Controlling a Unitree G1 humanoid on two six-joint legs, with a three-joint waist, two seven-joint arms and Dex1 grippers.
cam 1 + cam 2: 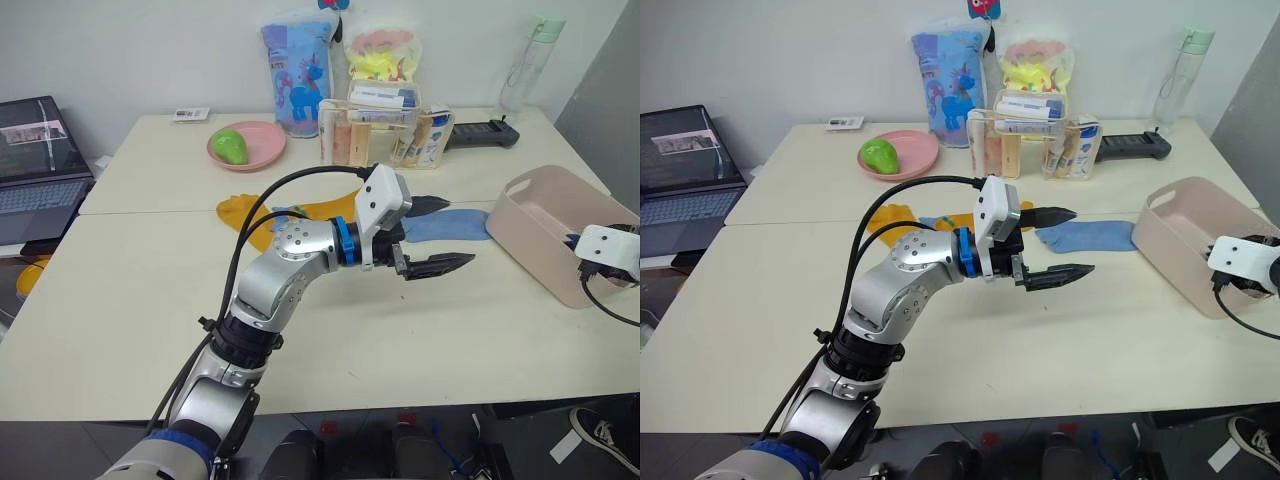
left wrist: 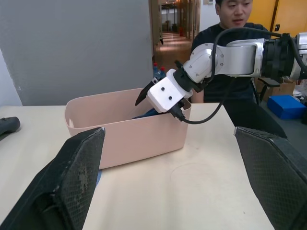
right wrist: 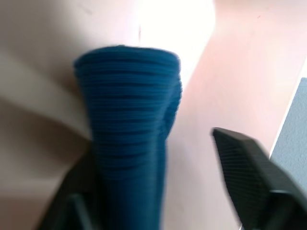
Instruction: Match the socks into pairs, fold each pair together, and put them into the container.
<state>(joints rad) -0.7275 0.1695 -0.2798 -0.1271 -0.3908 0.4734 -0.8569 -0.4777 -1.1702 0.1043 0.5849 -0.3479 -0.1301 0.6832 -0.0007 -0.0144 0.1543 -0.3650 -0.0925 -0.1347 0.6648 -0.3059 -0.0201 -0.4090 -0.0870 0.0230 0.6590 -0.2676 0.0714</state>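
Note:
My left gripper (image 1: 447,235) hovers open and empty over the table's middle, just in front of a light blue sock (image 1: 452,225) lying flat. A mustard yellow sock (image 1: 240,212) and a bit of another light blue sock (image 1: 940,222) lie behind the left arm. The pale pink container (image 1: 540,225) stands at the right. My right gripper (image 2: 144,96) reaches into it from its near side. In the right wrist view a folded dark navy sock (image 3: 129,129) hangs between the fingers, against one of them, with a gap to the other finger (image 3: 259,177).
At the table's back stand a pink plate (image 1: 247,145) with a green item, a clear organizer (image 1: 385,125) with bottles, two bags, a black device (image 1: 480,133) and a bottle (image 1: 530,60). A laptop (image 1: 35,160) sits far left. A person (image 2: 235,19) sits off the table's right end.

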